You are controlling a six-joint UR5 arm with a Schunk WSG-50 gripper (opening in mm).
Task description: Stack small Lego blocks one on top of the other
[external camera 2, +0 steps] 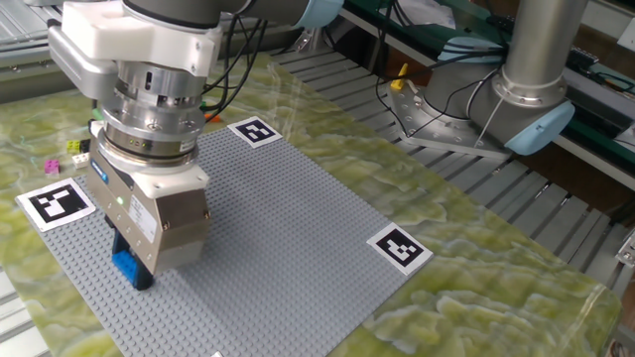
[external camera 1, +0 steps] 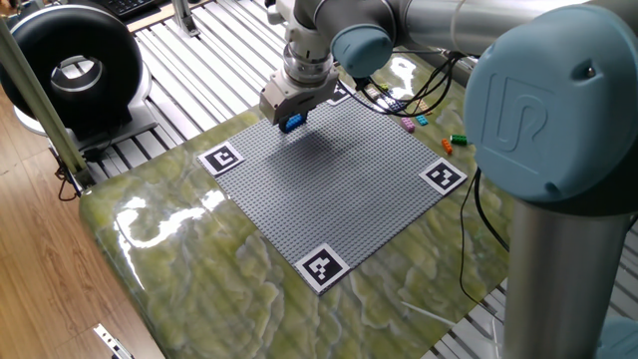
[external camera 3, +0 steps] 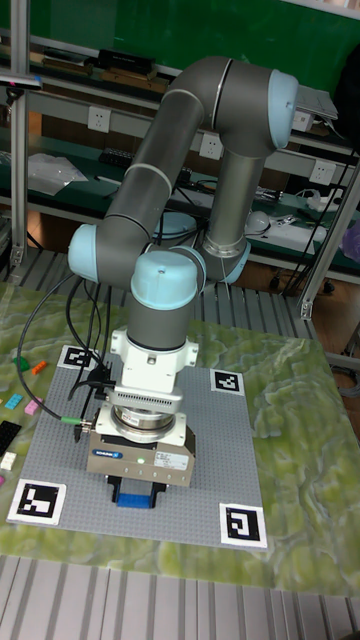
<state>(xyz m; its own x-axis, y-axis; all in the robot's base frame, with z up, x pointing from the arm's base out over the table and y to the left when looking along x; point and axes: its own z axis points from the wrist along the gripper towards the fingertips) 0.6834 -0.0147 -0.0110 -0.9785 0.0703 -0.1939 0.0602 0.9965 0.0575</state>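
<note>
The two-finger gripper (external camera 2: 131, 266) is clamped on a small blue studded plastic brick (external camera 2: 129, 268), low over the large grey studded baseplate (external camera 2: 288, 238) at lower left. If the studs are misaligned, pressing may tilt the brick or make it slip.

1 grey baseplate (external camera 1: 329, 175), 4 square marker tags (external camera 1: 323, 267), 1 blue Lego block (external camera 2: 129, 266) in 1 end effector (external camera 2: 135, 270), several small loose blocks (external camera 1: 411, 125) beside the plate, too small to count
</note>
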